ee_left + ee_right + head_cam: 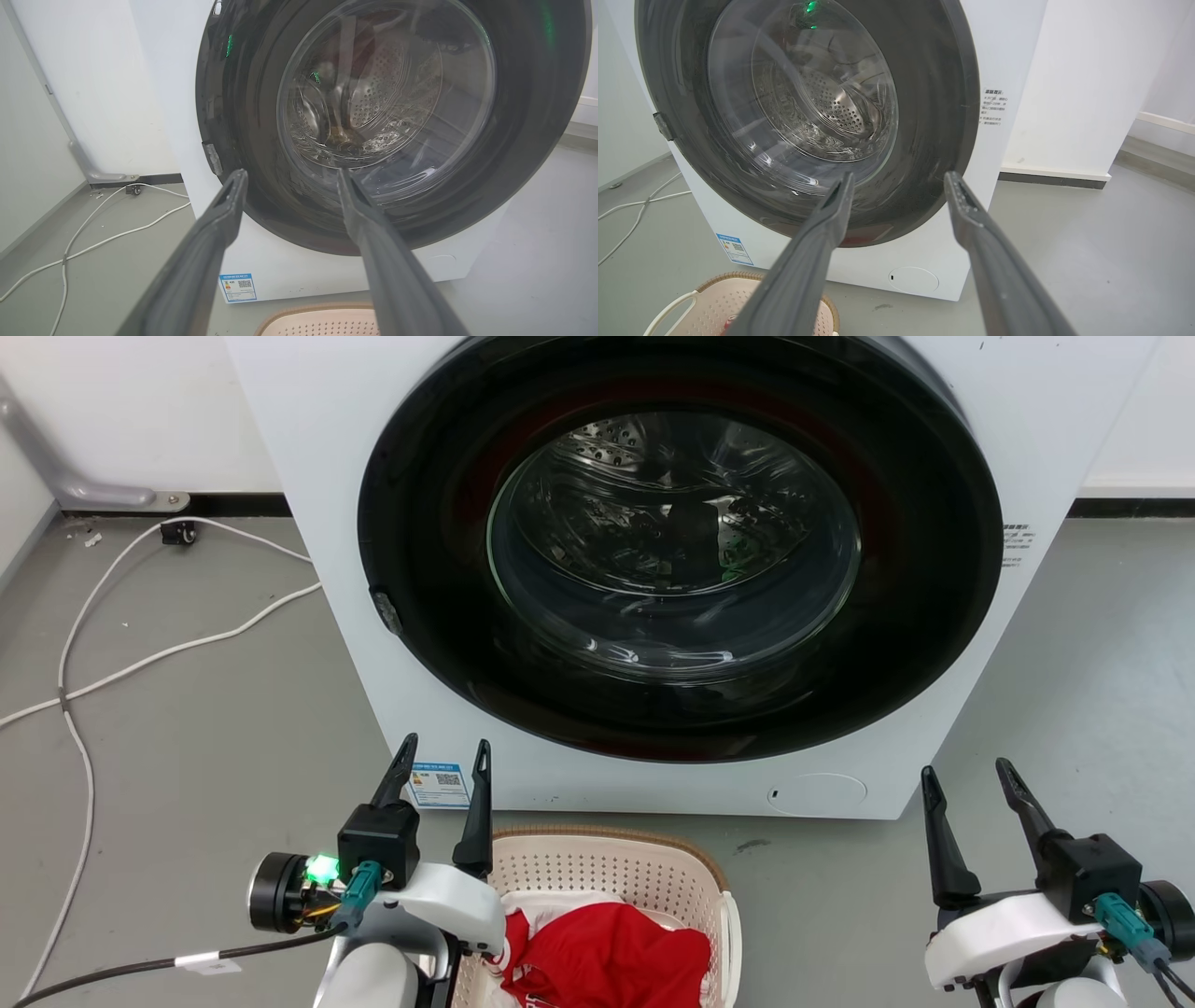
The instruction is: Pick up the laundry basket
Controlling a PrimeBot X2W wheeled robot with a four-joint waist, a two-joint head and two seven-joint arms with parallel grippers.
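The laundry basket (644, 882), cream perforated plastic with a brown woven-look rim, stands on the floor right in front of the washing machine, at the bottom of the head view. Red and white clothes lie inside it. Its far rim appears in the left wrist view (322, 310), and its rim and a white handle in the right wrist view (710, 298). My left gripper (444, 756) is open above the basket's left side, holding nothing. My right gripper (969, 779) is open over bare floor well to the basket's right, also holding nothing.
A white front-loading washing machine (308, 448) with a shut dark round door (429, 551) stands just behind the basket. White cables (121, 663) trail over the grey floor on the left. A white wall and a pillar (1083, 93) stand behind and to the right.
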